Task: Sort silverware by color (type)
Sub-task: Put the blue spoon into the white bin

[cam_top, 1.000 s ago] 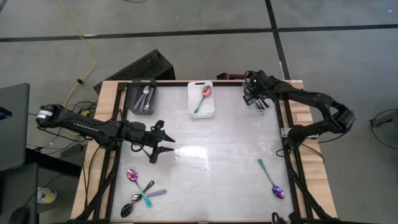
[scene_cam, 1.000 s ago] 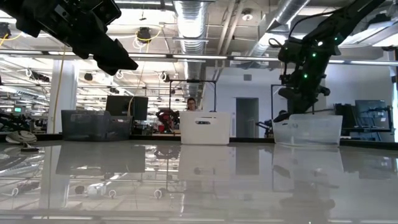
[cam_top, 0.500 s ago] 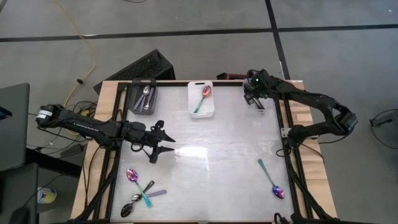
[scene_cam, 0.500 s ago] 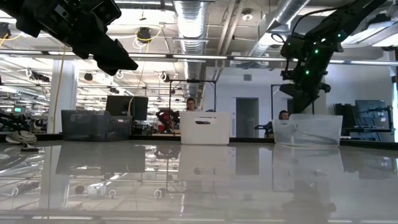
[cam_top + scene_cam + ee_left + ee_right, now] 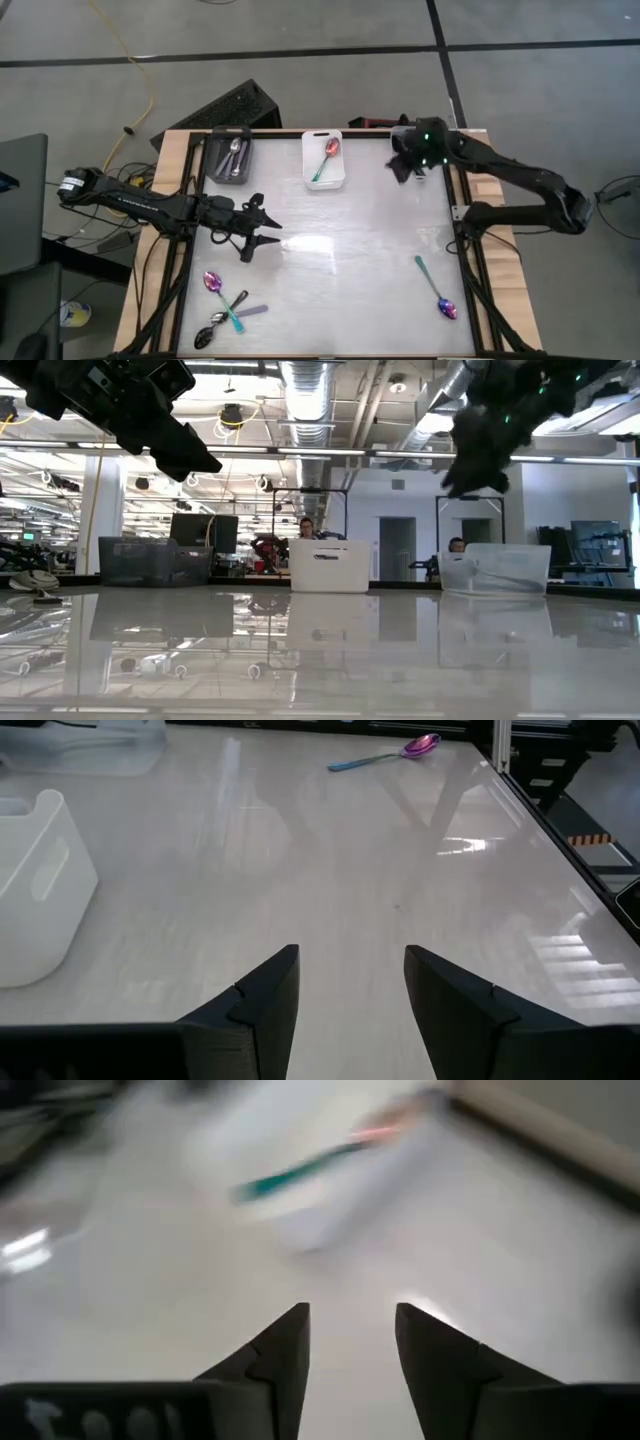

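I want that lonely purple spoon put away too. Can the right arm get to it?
Probably yes. The purple spoon lies alone on bare table on the right arm's side, with nothing over or beside it. The right gripper hangs open and empty near the far edge, so it would have to swing back.

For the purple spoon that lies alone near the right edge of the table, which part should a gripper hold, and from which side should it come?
Probably the teal handle, around its middle. The lone purple spoon lies flat and diagonal on the table, bowl toward the near edge, nothing touching it. The handle is thin and straight, so come straight down from above with the fingers across it. The right gripper, open and empty, is on that side.
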`<state>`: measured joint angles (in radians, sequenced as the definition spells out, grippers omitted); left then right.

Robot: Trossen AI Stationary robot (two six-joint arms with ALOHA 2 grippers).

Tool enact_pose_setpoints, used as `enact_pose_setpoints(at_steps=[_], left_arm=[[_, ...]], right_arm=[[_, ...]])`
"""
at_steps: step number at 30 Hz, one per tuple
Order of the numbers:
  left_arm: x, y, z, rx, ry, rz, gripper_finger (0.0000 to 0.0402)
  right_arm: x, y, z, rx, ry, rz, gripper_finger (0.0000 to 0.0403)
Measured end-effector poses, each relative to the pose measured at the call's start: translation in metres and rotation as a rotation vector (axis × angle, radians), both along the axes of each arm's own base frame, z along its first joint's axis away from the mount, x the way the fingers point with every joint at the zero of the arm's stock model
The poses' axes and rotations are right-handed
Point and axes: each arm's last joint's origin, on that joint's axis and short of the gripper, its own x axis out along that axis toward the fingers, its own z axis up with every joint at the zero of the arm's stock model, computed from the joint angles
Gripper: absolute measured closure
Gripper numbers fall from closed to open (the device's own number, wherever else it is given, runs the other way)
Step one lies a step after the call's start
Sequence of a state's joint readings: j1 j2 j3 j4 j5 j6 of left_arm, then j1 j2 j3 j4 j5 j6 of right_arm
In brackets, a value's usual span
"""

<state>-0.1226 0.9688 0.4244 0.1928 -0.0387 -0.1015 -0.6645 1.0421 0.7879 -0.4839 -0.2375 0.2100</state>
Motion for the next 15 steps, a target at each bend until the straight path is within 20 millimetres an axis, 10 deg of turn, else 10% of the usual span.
enact_pose_setpoints(at_steps=[15], left_arm=[[0.000,0.000,0.000,0.035,-0.007,-0.011,0.0235]], right_arm=[[0.039,0.193,-0.019,0.343,0.153,0.377,0.0275]])
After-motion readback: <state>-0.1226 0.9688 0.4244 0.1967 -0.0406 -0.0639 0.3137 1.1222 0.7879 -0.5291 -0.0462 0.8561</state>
